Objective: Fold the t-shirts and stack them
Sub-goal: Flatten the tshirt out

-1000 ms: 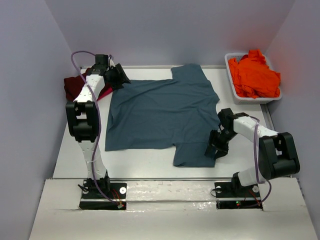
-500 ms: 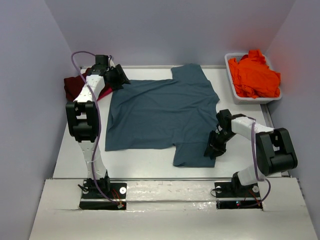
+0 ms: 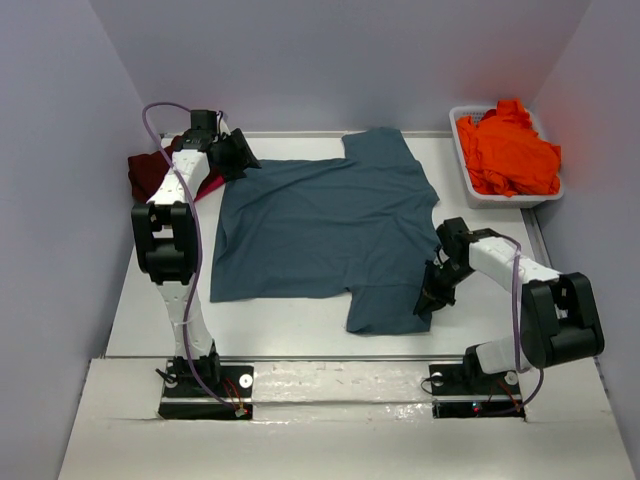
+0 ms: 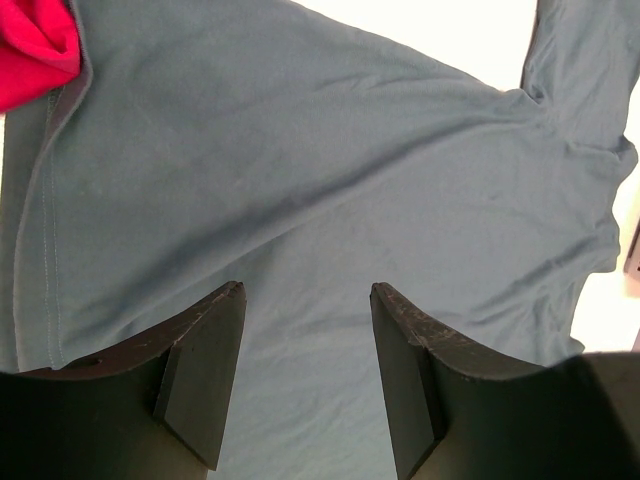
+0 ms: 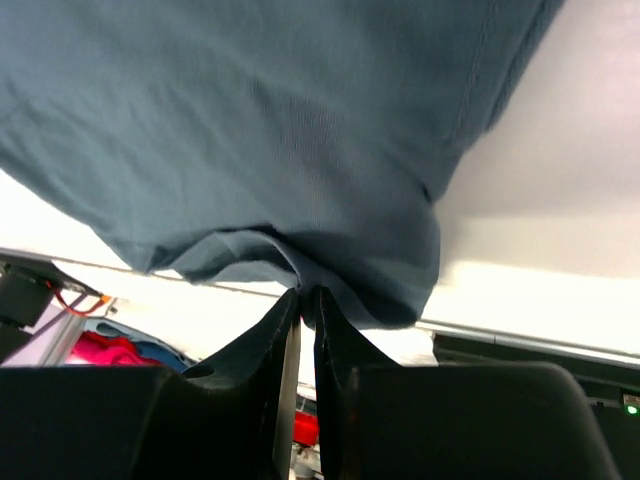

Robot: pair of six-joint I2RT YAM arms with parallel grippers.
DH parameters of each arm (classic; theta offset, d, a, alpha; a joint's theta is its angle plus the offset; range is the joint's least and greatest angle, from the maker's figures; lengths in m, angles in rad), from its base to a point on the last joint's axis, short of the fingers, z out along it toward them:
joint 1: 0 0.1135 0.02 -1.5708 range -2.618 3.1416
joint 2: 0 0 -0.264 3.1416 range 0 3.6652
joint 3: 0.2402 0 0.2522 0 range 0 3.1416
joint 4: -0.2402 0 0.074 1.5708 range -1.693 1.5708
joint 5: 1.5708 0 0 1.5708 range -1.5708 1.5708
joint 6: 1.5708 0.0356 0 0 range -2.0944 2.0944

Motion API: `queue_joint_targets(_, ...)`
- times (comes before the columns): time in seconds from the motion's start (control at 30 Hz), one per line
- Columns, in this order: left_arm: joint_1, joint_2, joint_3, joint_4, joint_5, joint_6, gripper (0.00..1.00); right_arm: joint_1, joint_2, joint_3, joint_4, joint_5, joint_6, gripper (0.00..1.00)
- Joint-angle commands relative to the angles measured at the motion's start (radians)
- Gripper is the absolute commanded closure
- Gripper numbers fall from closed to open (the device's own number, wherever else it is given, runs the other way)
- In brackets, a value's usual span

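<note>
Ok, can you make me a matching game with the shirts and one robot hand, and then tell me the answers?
Things:
1. blue shirt
2. orange shirt
3. maroon shirt
4. right hand

Where or how:
A. piled in the white tub
B. shut, pinching blue cloth
C. spread flat on the table
D. bunched up at the far left

Pairs: 1-C, 2-A, 3-D, 4-B

Pale lilac walls (image 3: 320, 60) on three sides, white table (image 3: 300, 315); soft even light
</note>
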Motion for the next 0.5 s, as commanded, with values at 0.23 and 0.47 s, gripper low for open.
queue_joint_targets(0.23, 0.002, -0.045, 0.006, -0.009, -0.008, 0.023, 0.36, 0.011, -0.132, 0.0, -0.162, -0.082, -0.055, 0.83)
queue_joint_targets(0.47, 0.002, -0.045, 0.011, -0.015, -0.011, 0.025, 0.36, 0.011, -0.19, -0.032, -0.205, -0.174, -0.078, 0.79)
